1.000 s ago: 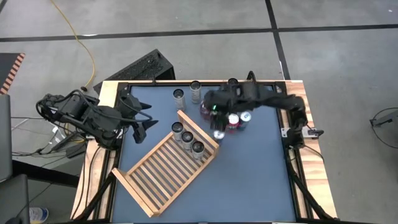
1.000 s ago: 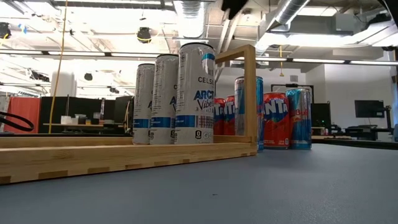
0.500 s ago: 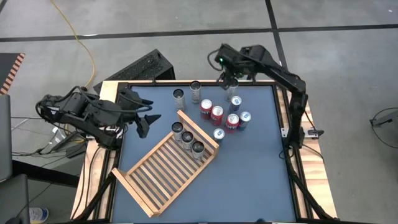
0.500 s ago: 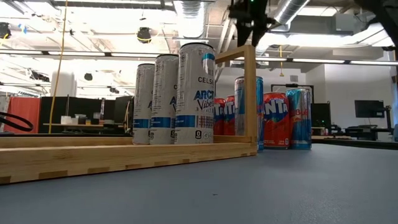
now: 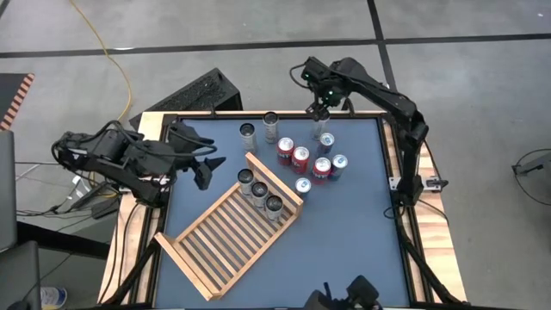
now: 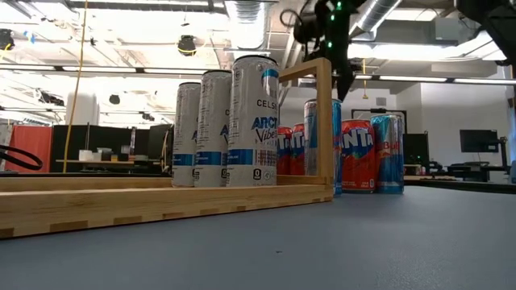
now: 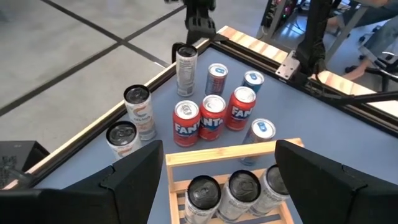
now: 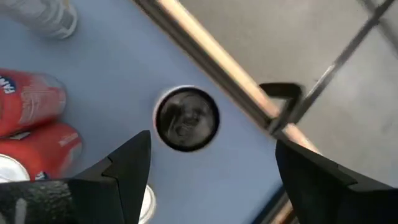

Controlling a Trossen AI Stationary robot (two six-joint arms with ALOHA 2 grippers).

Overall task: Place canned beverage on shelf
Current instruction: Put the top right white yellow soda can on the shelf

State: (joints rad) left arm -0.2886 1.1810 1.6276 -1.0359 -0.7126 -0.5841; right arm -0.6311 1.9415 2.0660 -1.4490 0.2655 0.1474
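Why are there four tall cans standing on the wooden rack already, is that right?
Not quite: three tall cans stand on the wooden rack, not four. The high view shows them in a row along its raised end, and the left wrist view shows the same three tops.

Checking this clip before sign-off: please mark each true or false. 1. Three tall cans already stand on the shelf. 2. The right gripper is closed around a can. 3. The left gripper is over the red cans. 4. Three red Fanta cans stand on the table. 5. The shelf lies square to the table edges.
1. True: three tall cans stand in a row at one end of the shelf.
2. False: the right gripper hangs open above a slim can, empty.
3. False: the left gripper waits open near the table's left edge.
4. True: three Fanta cans stand off the shelf.
5. False: the shelf lies diagonally.
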